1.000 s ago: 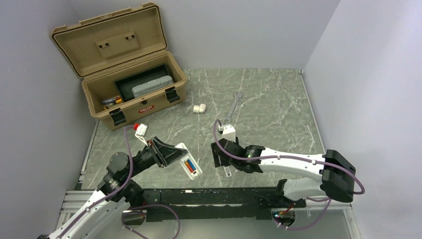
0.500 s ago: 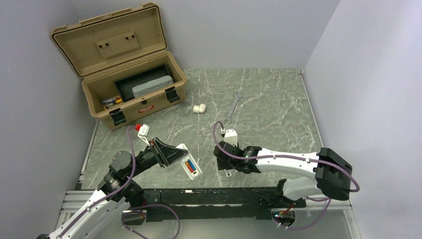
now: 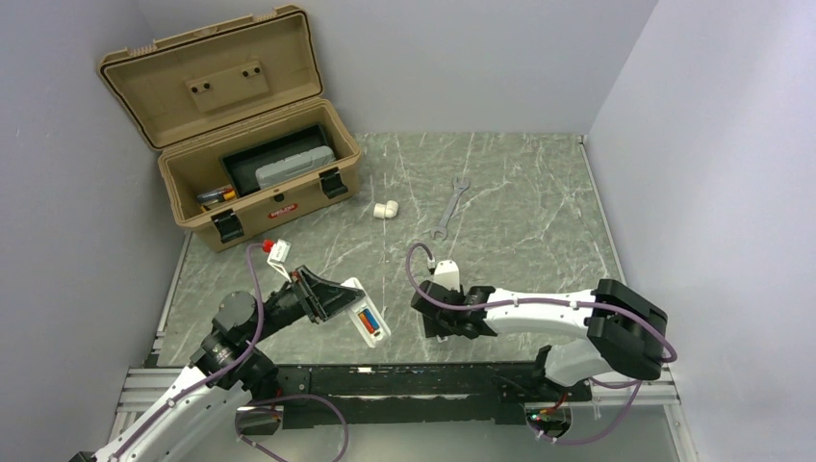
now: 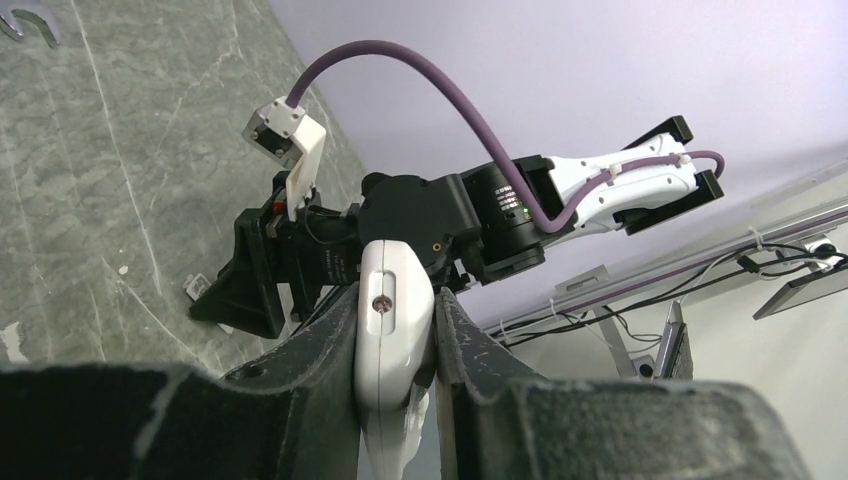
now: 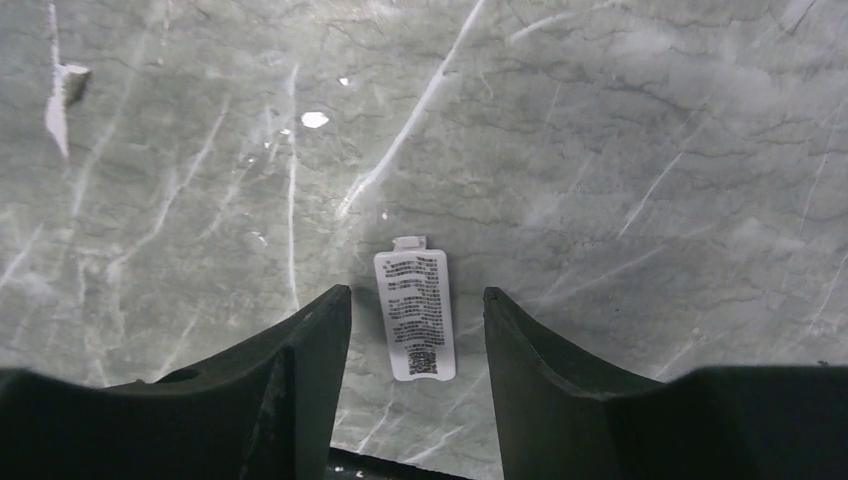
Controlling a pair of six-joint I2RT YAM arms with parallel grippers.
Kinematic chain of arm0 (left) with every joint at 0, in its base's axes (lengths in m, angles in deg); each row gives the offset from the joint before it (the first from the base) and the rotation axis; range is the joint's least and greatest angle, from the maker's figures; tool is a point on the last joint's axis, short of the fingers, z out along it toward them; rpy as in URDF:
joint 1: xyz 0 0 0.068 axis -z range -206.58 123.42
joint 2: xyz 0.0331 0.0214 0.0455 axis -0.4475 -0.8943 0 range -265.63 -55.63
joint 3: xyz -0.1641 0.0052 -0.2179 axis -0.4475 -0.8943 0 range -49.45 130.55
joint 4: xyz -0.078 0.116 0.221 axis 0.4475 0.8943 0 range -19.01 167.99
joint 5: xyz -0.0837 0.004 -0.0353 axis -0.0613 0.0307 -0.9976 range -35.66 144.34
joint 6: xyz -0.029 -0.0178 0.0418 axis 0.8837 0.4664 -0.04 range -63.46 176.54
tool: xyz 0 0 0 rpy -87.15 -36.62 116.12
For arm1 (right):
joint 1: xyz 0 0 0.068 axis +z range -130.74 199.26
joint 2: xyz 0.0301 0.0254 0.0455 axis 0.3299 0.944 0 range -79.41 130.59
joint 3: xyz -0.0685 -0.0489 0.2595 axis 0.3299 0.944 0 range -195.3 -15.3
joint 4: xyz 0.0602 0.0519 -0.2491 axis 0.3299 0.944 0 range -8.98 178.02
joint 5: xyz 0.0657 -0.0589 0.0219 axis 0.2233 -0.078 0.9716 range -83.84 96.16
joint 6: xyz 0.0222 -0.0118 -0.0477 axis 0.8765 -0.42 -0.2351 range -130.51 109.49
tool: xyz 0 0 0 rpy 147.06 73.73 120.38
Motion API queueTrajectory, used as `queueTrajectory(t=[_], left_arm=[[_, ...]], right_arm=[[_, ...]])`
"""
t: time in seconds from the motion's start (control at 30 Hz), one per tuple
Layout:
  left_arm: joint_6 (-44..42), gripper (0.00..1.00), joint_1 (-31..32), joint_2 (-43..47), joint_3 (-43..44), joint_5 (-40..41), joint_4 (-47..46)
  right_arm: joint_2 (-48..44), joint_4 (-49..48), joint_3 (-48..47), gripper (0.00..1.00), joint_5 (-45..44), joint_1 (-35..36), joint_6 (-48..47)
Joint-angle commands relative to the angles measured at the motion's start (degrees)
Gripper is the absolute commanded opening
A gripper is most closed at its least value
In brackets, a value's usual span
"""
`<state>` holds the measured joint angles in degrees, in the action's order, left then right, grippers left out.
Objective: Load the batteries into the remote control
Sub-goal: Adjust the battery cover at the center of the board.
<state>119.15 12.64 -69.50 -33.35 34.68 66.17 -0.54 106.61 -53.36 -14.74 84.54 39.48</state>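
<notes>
Far behind the remote control and to its left, an open tan toolbox (image 3: 252, 189) stands on the grey marbled table (image 3: 520, 183), its lid tipped back and a grey case and other items inside. The left gripper (image 3: 343, 295) reaches in from the remote's left side. In the left wrist view its two dark fingers (image 4: 320, 345) press against both long sides of the white body, so it is clamped on the remote control (image 3: 366, 315). The remote is held off the table, tilted, with the open recess in its back facing up. The batteries (image 3: 367, 320) sit in that recess, showing orange-red against the white plastic; there are two, side by side. Behind the remote and a little to its right, a short white pipe elbow (image 3: 386, 208) lies on the table, well apart from it. To the right of the remote and close to it, without touching, the right gripper (image 3: 438, 325) points down at the table. In its wrist view the jaws stand apart on either side of a small white printed battery cover (image 5: 415, 315), which lies flat between them with a gap on each side. Further right of the remote and behind it, a silver wrench (image 3: 448, 207) lies on the table.
</notes>
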Motion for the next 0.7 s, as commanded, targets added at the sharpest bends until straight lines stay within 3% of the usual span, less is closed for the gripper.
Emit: queueTrajectory(t=[0.0, 0.07, 0.17, 0.67], left_arm=[[-0.4, 0.0, 0.2, -0.6, 0.1, -0.7, -3.3], [-0.3, 0.0, 0.2, -0.9, 0.0, -0.8, -4.0], [-0.1, 0.0, 0.2, -1.1, -0.3, -0.9, -4.6], [0.5, 0.0, 0.2, -0.9, -0.6, -0.8, -5.3]], right_arm=[[0.5, 0.8, 0.3, 0.58, 0.2, -0.2, 1.8], [-0.5, 0.3, 1.1, 0.67, 0.6, -0.1, 2.2], [-3.3, -1.7, 3.5, 0.71, 2.2, -0.2, 3.3], [-9.0, -3.0, 6.5, 0.66, 7.7, 1.7, 6.5]])
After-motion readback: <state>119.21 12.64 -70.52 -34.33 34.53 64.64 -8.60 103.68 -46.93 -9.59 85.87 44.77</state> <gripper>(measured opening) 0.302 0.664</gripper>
